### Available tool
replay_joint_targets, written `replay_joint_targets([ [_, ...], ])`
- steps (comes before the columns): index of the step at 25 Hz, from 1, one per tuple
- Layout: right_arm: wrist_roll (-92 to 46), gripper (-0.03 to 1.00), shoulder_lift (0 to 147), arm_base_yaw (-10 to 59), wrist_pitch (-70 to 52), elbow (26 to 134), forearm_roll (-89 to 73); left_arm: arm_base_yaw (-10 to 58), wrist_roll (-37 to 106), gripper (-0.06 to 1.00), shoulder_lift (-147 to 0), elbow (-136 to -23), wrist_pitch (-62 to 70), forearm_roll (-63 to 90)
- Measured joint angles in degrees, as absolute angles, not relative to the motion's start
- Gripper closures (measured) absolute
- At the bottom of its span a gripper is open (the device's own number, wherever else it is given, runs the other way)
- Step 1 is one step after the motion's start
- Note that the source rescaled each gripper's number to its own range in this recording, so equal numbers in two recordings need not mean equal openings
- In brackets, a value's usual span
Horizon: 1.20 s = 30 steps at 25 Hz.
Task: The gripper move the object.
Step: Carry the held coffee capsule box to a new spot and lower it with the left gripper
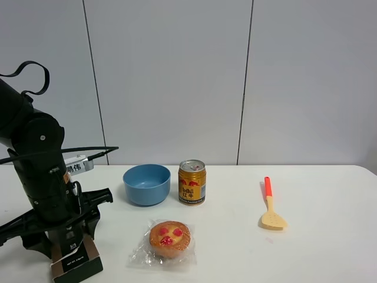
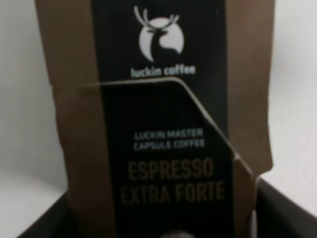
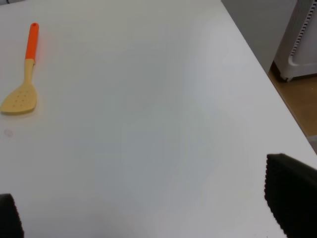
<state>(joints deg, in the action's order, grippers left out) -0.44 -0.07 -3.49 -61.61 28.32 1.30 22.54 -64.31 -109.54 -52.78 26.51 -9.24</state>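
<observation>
The object is a long dark green-black carton (image 1: 79,263) with brown sides, lying at the table's front left corner. It fills the left wrist view (image 2: 163,124), printed "luckin coffee" and "Espresso Extra Forte". My left gripper (image 1: 69,243) stands straight over it, and its two black fingers (image 2: 280,213) are nearly shut at the carton. A white label with Chinese characters (image 1: 79,165) sits on that arm. My right gripper (image 3: 143,218) is open and empty above bare table; it is out of the exterior view.
A blue bowl (image 1: 146,184) and a gold drink can (image 1: 192,182) stand mid-table. A plastic-wrapped pastry (image 1: 168,240) lies right of the carton. An orange-handled spatula (image 1: 270,207) lies to the right and also shows in the right wrist view (image 3: 22,94). The table's right edge (image 3: 277,99) is close.
</observation>
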Motion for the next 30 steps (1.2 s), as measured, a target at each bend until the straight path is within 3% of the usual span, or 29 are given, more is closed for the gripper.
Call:
replay_joint_targets([
  [9,-0.44,-0.03,-0.07,-3.49,-61.61,28.32,1.3,23.0,-42.73,0.93,-103.82,-52.78,26.88,-11.25],
  [16,-0.44,-0.03,-0.07,-3.49,-61.61,28.32,1.3,29.23,-25.35,0.93,-87.52,-52.78,28.15,-7.59],
  [22,-0.44,-0.03,-0.07,-3.49,-61.61,28.32,1.3,37.8,-25.17,0.93,-81.59,-58.24,36.57,2.52],
  [30,-0.44,-0.03,-0.07,-3.49,-61.61,28.32,1.3,43.73,-30.26,0.93,-91.43,-72.67,36.86,12.68],
])
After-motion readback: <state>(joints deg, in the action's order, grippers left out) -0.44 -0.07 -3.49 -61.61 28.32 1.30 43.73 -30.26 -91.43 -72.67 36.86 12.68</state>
